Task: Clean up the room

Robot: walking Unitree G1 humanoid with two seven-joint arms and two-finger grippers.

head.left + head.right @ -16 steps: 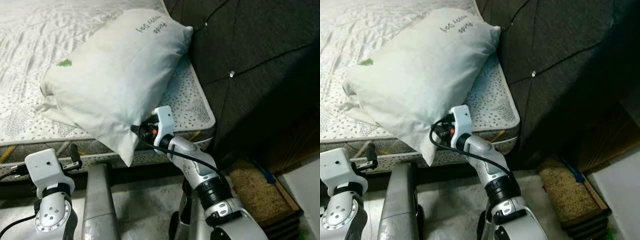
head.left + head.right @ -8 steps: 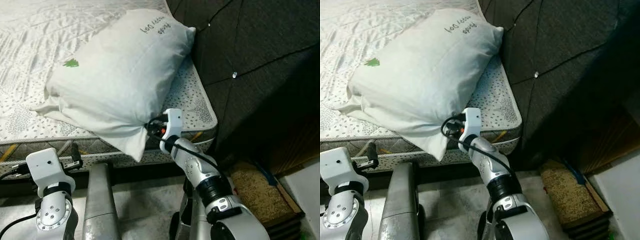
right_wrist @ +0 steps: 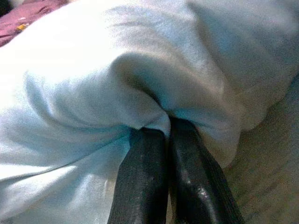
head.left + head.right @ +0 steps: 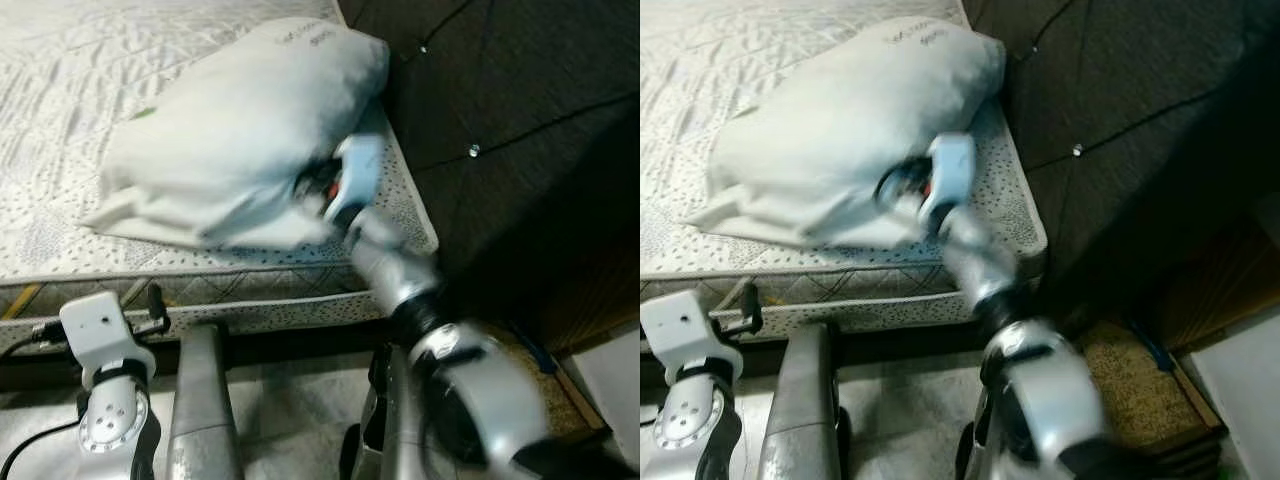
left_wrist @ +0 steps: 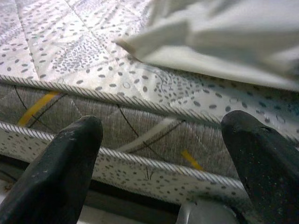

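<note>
Since a second ago the pillow [image 4: 235, 150] has gone from overhanging to lying on the bed [image 4: 60, 230] by the headboard [image 4: 520, 120]. Soft, light; right claw [image 3: 166, 140] pinches a corner fold. Left claw [image 5: 163, 154] hangs spread.

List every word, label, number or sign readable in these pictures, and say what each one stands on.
Dark handwriting-style print, two short lines, on the upper corner of the white pillow near the headboard: too blurred to read.
Small green mark on the pillow's left side: a shape, not legible text.
Nothing else carries text: not the mattress, nor the right end effector pinching the pillow cloth, nor the left end effector held open before the mattress edge.
</note>
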